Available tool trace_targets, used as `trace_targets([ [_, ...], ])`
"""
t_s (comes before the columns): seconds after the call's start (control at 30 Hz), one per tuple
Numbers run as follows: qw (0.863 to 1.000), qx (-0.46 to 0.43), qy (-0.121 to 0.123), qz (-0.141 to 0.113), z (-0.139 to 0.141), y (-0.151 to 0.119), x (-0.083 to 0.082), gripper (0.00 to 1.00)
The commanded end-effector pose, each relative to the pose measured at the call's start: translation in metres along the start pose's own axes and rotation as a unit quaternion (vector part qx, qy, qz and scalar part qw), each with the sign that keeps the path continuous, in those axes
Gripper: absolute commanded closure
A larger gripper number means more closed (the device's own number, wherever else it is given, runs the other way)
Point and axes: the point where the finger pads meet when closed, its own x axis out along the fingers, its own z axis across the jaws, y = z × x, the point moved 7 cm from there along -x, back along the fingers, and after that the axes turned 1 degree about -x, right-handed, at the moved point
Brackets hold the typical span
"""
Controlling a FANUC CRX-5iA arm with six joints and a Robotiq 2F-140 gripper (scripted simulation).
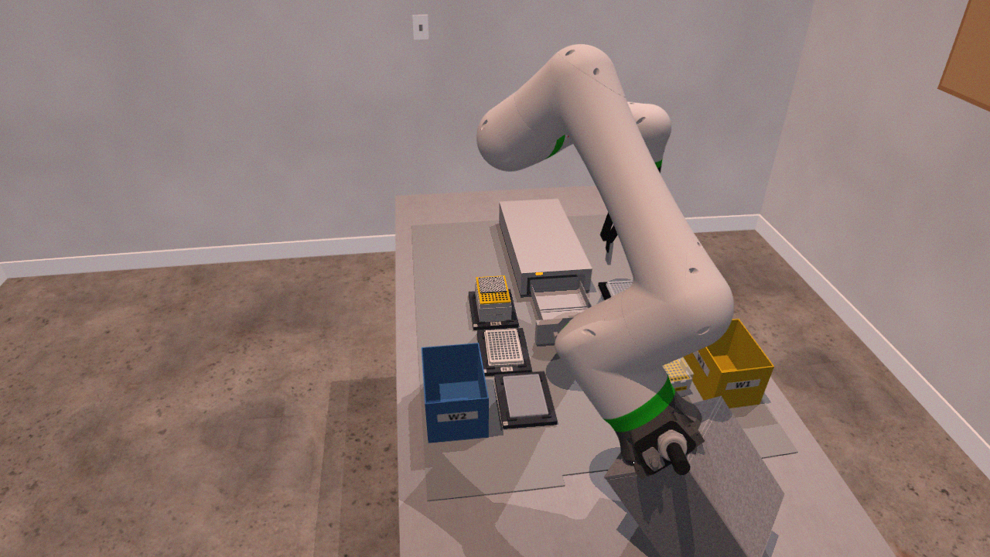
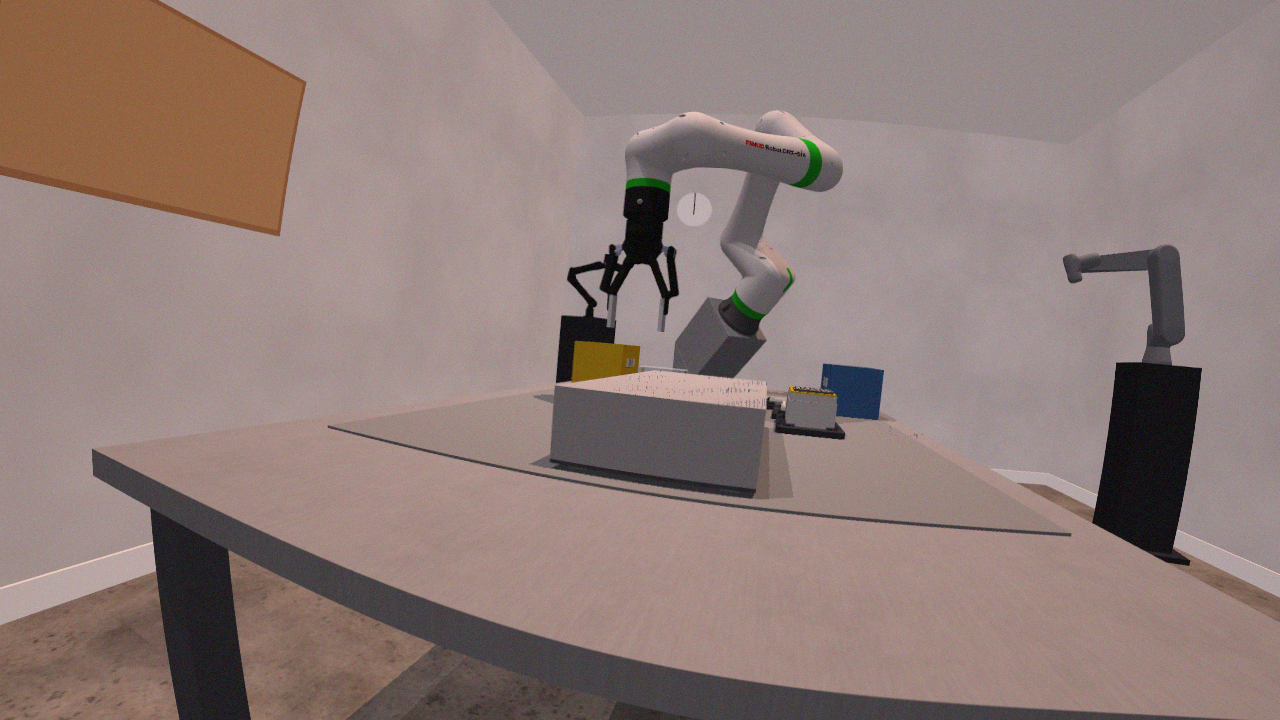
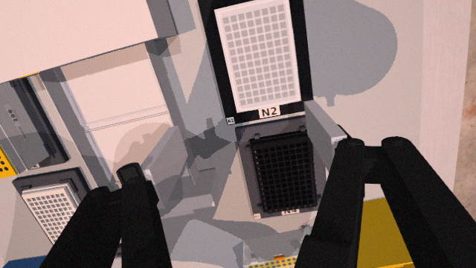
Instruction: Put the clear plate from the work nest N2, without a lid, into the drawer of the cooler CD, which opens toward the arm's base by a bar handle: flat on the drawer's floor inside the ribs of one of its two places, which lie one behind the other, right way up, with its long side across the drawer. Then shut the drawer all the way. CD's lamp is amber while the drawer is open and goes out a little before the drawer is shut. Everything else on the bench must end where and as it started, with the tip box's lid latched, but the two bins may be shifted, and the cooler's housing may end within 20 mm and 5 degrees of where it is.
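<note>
The clear plate (image 3: pixel 257 56) lies uncovered in the black nest labelled N2 (image 3: pixel 268 112), right of the cooler; in the top view only its corner (image 1: pixel 618 285) shows behind my arm. The grey cooler CD (image 1: pixel 543 238) has its drawer (image 1: pixel 561 308) pulled out toward the arm's base, and its lamp (image 1: pixel 539 274) glows amber. In the wrist view the drawer floor (image 3: pixel 119 108) is empty, with a rib across its middle. My gripper (image 3: pixel 242 129) (image 2: pixel 637 313) is open and empty. It hangs well above the bench, over the nest N4 just on the base side of N2.
A black plate (image 3: pixel 284 171) sits in N4 below the gripper. Left of the cooler stand a yellow tip box (image 1: pixel 493 296), a white well plate (image 1: pixel 503 346) and a lidded plate (image 1: pixel 524 397). The blue bin W2 (image 1: pixel 453 391) and yellow bin W1 (image 1: pixel 733 360) flank the arm's base.
</note>
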Motion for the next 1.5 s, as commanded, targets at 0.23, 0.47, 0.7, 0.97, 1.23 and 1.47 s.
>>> trace_targets([
  [0.23,1.0,0.0,0.0,0.0,0.025,0.03,0.012,0.34],
  [0.47,1.0,0.0,0.0,0.0,0.028,0.034,0.013,0.34],
  [0.7,1.0,0.0,0.0,0.0,0.028,0.034,0.017,0.34],
  [0.97,1.0,0.0,0.0,0.0,0.028,0.034,0.025,0.34],
  [1.23,1.0,0.0,0.0,0.0,0.028,0.034,0.036,0.34],
  [1.47,1.0,0.0,0.0,0.0,0.028,0.034,0.043,0.34],
])
